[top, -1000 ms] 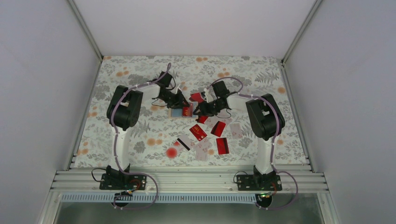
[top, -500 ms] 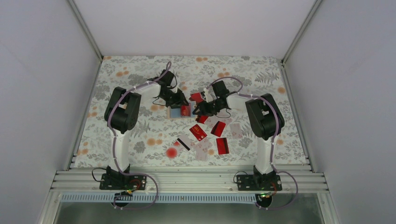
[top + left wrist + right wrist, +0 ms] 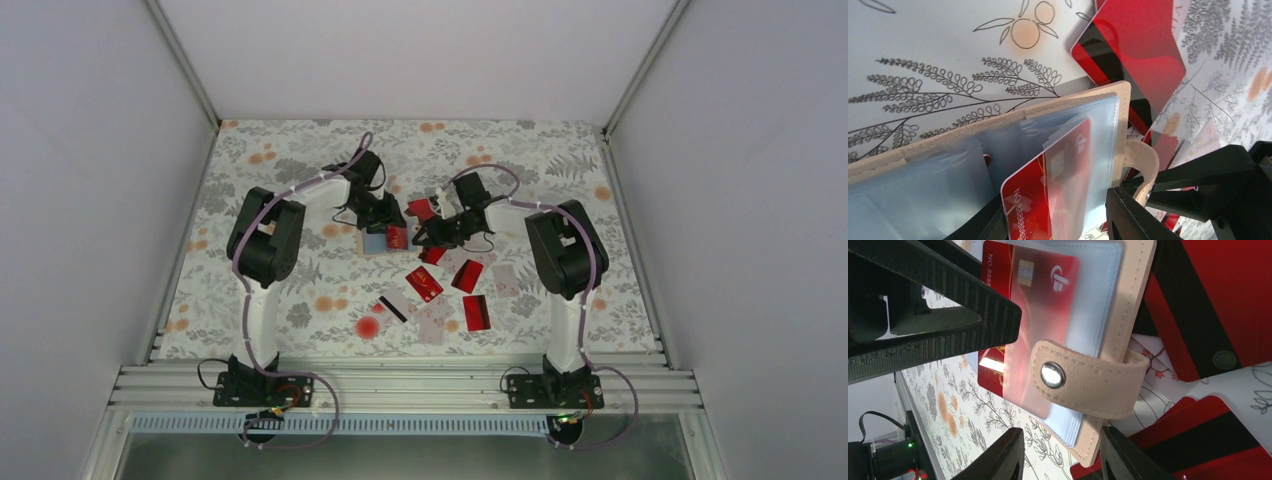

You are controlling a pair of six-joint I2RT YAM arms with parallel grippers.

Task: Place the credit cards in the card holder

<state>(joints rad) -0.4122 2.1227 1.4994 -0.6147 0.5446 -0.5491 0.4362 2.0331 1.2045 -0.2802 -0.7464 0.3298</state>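
The tan card holder (image 3: 377,241) lies open mid-table, with clear bluish sleeves (image 3: 948,175). A red credit card (image 3: 1028,200) sits partly inside a sleeve; its bare end (image 3: 995,257) sticks out. My left gripper (image 3: 388,218) hangs over the holder's far side. Its jaws (image 3: 1053,205) are apart and straddle the card. My right gripper (image 3: 425,237) is open at the holder's right edge. The holder's corner (image 3: 1143,290) and its snap strap (image 3: 1083,380) lie between the open jaws (image 3: 1062,435). Several loose cards (image 3: 424,284) lie nearer, red and pale.
A white card with a black stripe (image 3: 395,306) and pale cards (image 3: 435,320) lie towards the front. A round red blot (image 3: 368,326) is on the flowered cloth. More red cards (image 3: 422,208) lie behind the right gripper. White walls enclose the table.
My left gripper has shifted slightly right and farther back. The red card shows less outside the holder. The right gripper has hardly moved.
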